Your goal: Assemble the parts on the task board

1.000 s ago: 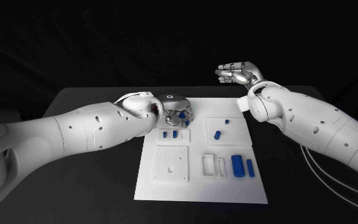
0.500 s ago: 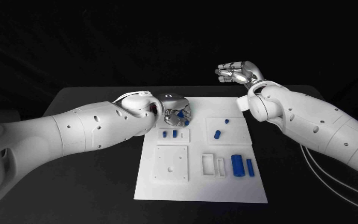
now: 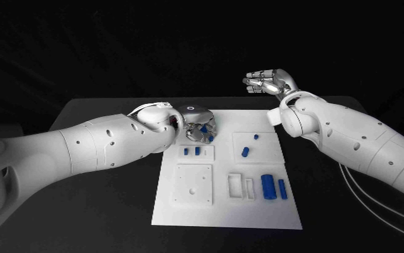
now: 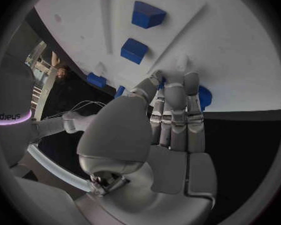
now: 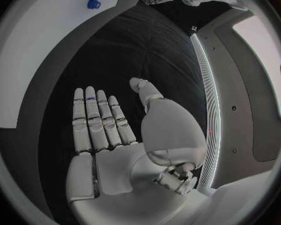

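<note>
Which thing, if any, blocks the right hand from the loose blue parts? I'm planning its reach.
Nothing visible: the right hand hangs raised beyond the task board, with open board down to the blue parts.

Both arms are clad in smooth white shells, thick and rounded, dotted with small dark screw holes. The left arm (image 3: 93,148) narrows to a white wrist collar, with a pale ring mark on the back of the hand beyond. The right arm (image 3: 345,136) has thin pale cables running along its lower side. The left hand (image 4: 159,130) is matte silver, its fingers built of short segmented blocks, with a bulbous thumb base and a flat palm plate. The right hand (image 5: 115,135) is the same silver make, with a thin dark band across one finger.
</note>
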Available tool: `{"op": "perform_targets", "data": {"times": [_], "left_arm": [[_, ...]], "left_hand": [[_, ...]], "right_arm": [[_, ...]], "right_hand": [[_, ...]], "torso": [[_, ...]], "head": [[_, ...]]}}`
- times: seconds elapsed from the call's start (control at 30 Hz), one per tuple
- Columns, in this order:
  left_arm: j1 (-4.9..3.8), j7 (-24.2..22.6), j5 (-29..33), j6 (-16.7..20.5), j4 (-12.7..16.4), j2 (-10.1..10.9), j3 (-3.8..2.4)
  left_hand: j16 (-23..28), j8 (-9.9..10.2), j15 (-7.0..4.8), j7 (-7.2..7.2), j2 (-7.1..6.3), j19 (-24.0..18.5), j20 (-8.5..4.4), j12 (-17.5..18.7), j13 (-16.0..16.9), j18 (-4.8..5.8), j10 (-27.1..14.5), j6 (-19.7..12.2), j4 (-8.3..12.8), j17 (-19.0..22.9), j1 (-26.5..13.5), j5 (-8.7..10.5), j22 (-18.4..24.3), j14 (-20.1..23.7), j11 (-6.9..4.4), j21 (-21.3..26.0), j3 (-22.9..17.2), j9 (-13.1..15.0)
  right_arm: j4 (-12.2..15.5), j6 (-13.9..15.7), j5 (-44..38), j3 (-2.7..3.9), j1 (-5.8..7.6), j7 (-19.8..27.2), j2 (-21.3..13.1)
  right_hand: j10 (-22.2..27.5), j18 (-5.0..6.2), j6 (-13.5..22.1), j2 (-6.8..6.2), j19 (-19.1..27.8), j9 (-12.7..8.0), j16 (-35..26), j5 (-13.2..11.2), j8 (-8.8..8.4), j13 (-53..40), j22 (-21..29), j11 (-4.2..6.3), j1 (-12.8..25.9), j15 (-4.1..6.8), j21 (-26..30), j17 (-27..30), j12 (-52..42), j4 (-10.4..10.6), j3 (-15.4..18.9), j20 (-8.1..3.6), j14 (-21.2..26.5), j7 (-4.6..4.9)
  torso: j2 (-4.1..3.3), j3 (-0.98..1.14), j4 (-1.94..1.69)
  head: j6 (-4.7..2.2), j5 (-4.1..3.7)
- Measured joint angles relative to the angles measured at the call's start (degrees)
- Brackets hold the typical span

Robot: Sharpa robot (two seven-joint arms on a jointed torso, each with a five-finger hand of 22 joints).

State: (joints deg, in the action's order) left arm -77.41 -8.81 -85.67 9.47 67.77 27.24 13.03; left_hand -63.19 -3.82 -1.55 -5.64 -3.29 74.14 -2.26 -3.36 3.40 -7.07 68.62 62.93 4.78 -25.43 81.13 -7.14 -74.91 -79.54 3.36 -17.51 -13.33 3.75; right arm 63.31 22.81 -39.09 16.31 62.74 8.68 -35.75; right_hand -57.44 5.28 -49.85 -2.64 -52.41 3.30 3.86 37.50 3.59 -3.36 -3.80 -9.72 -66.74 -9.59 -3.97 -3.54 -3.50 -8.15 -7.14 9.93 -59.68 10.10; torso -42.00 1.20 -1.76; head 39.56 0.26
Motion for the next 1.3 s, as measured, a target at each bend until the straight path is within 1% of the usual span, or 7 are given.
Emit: {"op": "perform_targets", "data": {"times": [0.33, 0.4, 0.63, 0.67, 0.77, 0.87, 1.3], "left_arm": [[-0.03, 0.0, 0.2, -0.2, 0.0, -0.1, -0.01], [-0.04, 0.0, 0.2, -0.2, 0.0, -0.1, -0.01], [-0.03, 0.0, 0.3, -0.3, 0.0, -0.2, -0.01], [-0.03, 0.0, 0.3, -0.3, 0.0, -0.2, 0.0], [-0.01, 0.1, 0.3, -0.3, 0.0, -0.2, 0.01], [-0.01, 0.1, 0.3, -0.3, 0.0, -0.2, 0.01], [0.04, 0.3, 0.5, 0.0, 0.0, -0.2, 0.04]], "left_hand": [[0.0, 0.0, 0.0, 0.02, 0.06, 0.0, 0.0, 0.2, -0.1, 0.0, 0.3, -0.5, -0.7, 0.0, 0.1, 0.31, 0.0, 0.0, -0.04, 0.0, 0.7, 0.0], [0.0, 0.0, 0.0, 0.02, 0.32, 0.0, 0.0, 0.2, -0.1, 0.0, 0.7, -0.5, -0.8, -0.1, -0.2, 0.31, 0.0, 0.0, -0.28, 0.0, 0.8, 0.0], [0.0, 0.0, -0.2, 0.08, 0.36, 0.2, -0.2, 0.2, -0.1, 0.06, 1.1, 0.6, -1.2, -0.1, -0.2, 0.31, 0.0, -0.2, -0.29, 0.0, 1.2, 0.0], [0.0, 0.0, -0.2, 0.03, 0.38, 0.2, -0.2, 0.2, -0.1, 0.06, 1.5, 1.0, -1.2, -0.1, -0.2, 0.31, 0.0, -0.2, -0.46, 0.0, 1.2, 0.0], [0.0, 0.0, -0.2, -0.04, 1.11, 0.2, -0.2, 0.2, -0.1, 0.06, 2.3, 1.7, -1.2, -0.1, 0.4, 0.31, 0.0, -0.2, -0.42, 0.0, 1.2, 0.0], [-0.2, 0.0, -0.31, 0.04, 1.85, 0.2, -0.2, 0.2, -0.1, 0.06, 3.0, 2.6, -1.2, -0.1, 0.8, 0.31, 0.0, -0.3, -0.72, 0.0, 1.2, 0.0], [-0.2, 0.2, -0.6, 0.48, 3.11, 0.4, -0.4, -0.1, 0.1, 0.16, 5.2, 4.9, -0.1, -0.1, 1.0, 0.33, 0.0, -0.6, -1.33, -0.7, 0.5, 0.0]], "right_arm": [[0.0, 0.0, 0.0, 0.0, 0.0, 0.0, 0.1], [0.0, 0.0, 0.0, 0.0, 0.0, 0.0, 0.1], [0.0, -0.1, 0.0, 0.0, 0.0, 0.0, 0.1], [0.0, -0.1, 0.0, 0.0, 0.0, 0.0, 0.1], [0.0, -0.1, 0.0, 0.0, 0.0, 0.0, 0.1], [0.0, -0.1, 0.0, 0.0, 0.0, 0.0, 0.1], [0.0, -0.1, 0.0, 0.0, 0.0, 0.0, 0.1]], "right_hand": [[0.0, 0.0, 0.0, 0.0, 0.0, 0.0, 0.0, 0.0, 0.0, 0.0, 0.0, 0.0, 0.0, 0.0, 0.0, 0.0, 0.0, 0.0, 0.0, 0.0, 0.0, 0.0], [0.0, 0.0, 0.0, 0.0, 0.0, 0.0, 0.0, 0.0, 0.0, 0.0, 0.0, 0.0, 0.0, 0.0, 0.0, 0.0, 0.0, 0.0, 0.0, 0.0, 0.0, 0.0], [0.0, 0.0, 0.0, 0.0, 0.0, 0.0, 0.0, 0.0, 0.0, 0.0, 0.0, 0.0, 0.0, 0.0, 0.0, 0.0, 0.0, 0.0, 0.0, 0.0, 0.0, 0.0], [0.0, 0.0, 0.0, 0.0, 0.0, 0.0, 0.0, 0.0, 0.0, 0.0, 0.0, 0.0, 0.0, 0.0, 0.0, 0.0, 0.0, 0.0, 0.0, 0.0, 0.0, 0.0], [0.0, 0.0, 0.0, 0.0, 0.0, 0.0, 0.0, 0.0, 0.0, 0.0, 0.0, 0.0, 0.0, 0.0, 0.0, 0.0, 0.0, 0.0, 0.0, 0.0, 0.0, 0.0], [0.0, 0.0, 0.0, 0.0, 0.0, 0.0, 0.0, 0.0, 0.0, 0.0, 0.0, 0.0, 0.0, 0.0, 0.0, 0.0, 0.0, 0.0, 0.0, 0.0, 0.0, 0.0], [0.0, 0.0, 0.0, 0.0, 0.0, 0.0, 0.0, 0.0, 0.0, 0.0, 0.0, 0.0, 0.0, 0.0, 0.0, 0.0, 0.0, 0.0, 0.0, 0.0, 0.0, 0.0]], "torso": [[-0.01, 0.01, 0.0], [-0.01, 0.01, -0.01], [-0.01, 0.01, -0.01], [-0.01, 0.01, -0.01], [-0.01, 0.0, -0.01], [-0.01, 0.0, -0.01], [-0.01, -0.02, -0.04]], "head": [[0.0, 0.04], [-0.04, 0.08], [-0.08, 0.1], [-0.08, 0.1], [-0.09, 0.01], [-0.09, -0.02], [-0.11, 0.0]]}}
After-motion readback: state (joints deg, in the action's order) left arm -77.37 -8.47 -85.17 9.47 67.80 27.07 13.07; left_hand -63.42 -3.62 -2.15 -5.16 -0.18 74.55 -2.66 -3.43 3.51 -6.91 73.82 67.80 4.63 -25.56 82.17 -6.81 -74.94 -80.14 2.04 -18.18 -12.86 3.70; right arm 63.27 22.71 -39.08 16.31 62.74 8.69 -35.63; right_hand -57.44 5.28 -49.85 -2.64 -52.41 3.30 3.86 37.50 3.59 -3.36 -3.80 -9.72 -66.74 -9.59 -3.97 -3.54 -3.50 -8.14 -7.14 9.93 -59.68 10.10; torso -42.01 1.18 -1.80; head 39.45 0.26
